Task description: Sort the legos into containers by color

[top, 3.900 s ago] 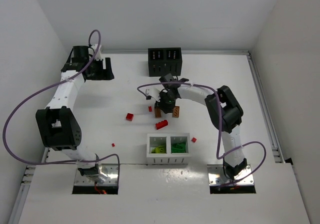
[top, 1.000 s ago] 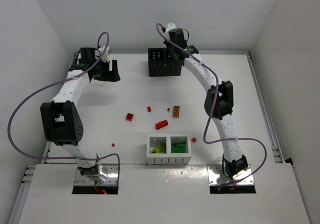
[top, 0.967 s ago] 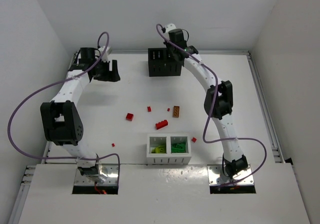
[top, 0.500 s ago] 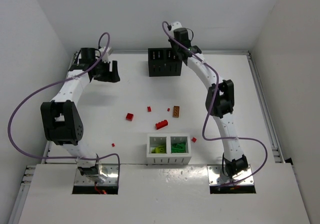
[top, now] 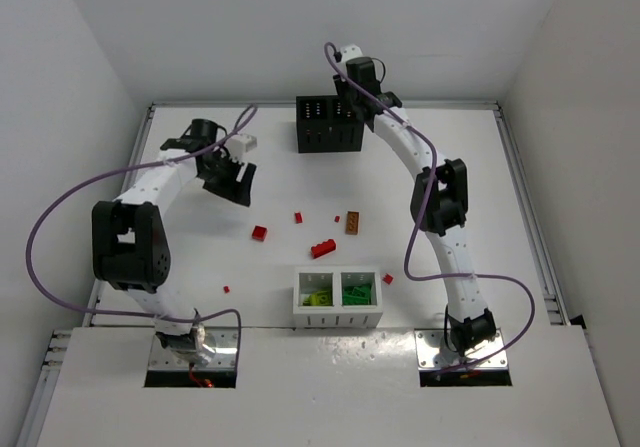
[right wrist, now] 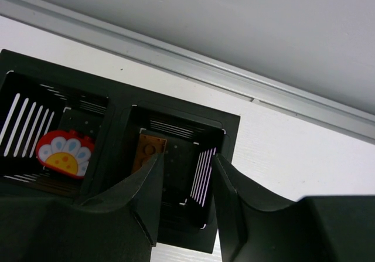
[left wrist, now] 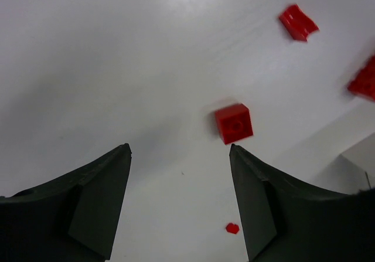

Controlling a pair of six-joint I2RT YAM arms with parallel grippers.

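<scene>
Overhead: noted the left gripper [top: 232, 179] over the table [top: 520, 227] left of loose red legos [top: 259, 233], the right gripper [top: 350, 99] over the black container [top: 328, 139], and the white container [top: 335, 319] toward the near edge holding green bricks [top: 340, 294]. Left wrist: found the fingers [left wrist: 94, 203] spread wide and empty, with a red brick [left wrist: 234, 123] lying on the table beyond them. Right wrist: found the fingers [right wrist: 140, 197] narrowly parted with nothing between, above the right compartment containing an orange-brown brick [right wrist: 149, 149].
</scene>
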